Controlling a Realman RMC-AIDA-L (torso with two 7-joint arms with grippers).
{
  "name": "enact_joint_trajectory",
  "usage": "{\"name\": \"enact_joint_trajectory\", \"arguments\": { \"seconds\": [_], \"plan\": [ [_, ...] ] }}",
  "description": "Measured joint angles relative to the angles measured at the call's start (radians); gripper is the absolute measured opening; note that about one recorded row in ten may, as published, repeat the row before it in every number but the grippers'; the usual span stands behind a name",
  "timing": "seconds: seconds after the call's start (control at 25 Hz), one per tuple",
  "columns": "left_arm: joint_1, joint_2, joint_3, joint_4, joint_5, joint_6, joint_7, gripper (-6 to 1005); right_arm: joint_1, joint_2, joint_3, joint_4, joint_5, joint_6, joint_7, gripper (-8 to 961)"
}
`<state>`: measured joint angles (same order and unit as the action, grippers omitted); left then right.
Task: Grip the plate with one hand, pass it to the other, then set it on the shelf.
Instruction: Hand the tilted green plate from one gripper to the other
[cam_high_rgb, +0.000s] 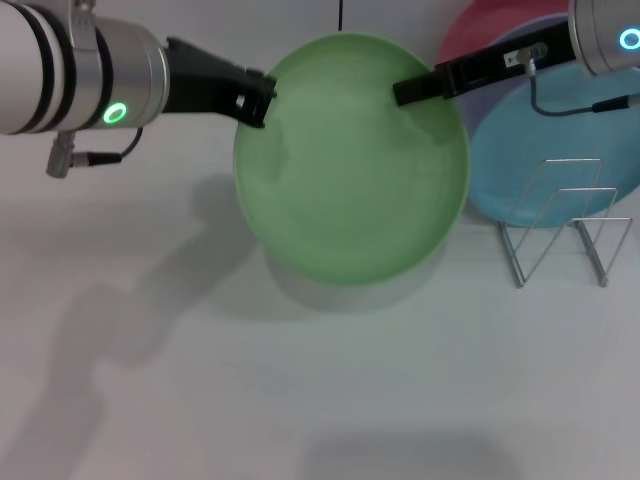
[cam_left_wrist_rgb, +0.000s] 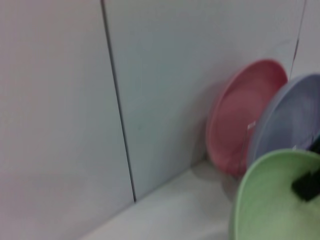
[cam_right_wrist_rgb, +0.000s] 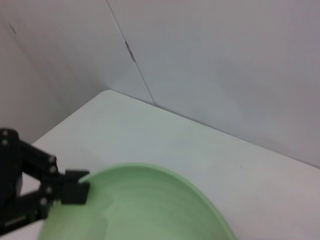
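I get even, bright, diffuse light from overhead. Soft grey shadows of the left arm and the plate (cam_high_rgb: 350, 160) fall on the tabletop (cam_high_rgb: 200, 400) toward me. The left wrist view is soft and blurred throughout; no harsh glare.

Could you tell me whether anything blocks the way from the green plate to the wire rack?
Nothing visible does. The green plate hangs between the left gripper and right gripper, and only bare table lies before the wire rack.
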<state>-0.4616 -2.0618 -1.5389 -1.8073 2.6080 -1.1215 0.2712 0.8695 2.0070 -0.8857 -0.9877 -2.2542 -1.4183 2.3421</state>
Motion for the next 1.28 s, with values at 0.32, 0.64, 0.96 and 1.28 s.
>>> {"name": "enact_joint_trajectory", "arguments": {
  "seconds": [0.32, 0.64, 0.96, 1.28],
  "plan": [
    [0.032, -0.004, 0.012, -0.04, -0.037, 0.048, 0.031, 93, -0.015, 0.006, -0.01, -0.031, 0.003, -0.018, 0.017, 125],
    [0.057, -0.004, 0.014, -0.071, -0.041, 0.073, 0.032, 458, -0.026, 0.004, -0.011, -0.06, -0.026, -0.02, 0.035, 121],
    [0.079, -0.004, 0.015, -0.086, -0.036, 0.107, 0.042, 714, -0.03, -0.008, -0.011, -0.077, -0.033, -0.027, 0.027, 111],
    [0.242, -0.003, 0.056, -0.111, -0.034, 0.418, 0.126, 839, -0.07, -0.029, -0.003, -0.26, -0.068, -0.073, -0.055, 66]
  ]
}}
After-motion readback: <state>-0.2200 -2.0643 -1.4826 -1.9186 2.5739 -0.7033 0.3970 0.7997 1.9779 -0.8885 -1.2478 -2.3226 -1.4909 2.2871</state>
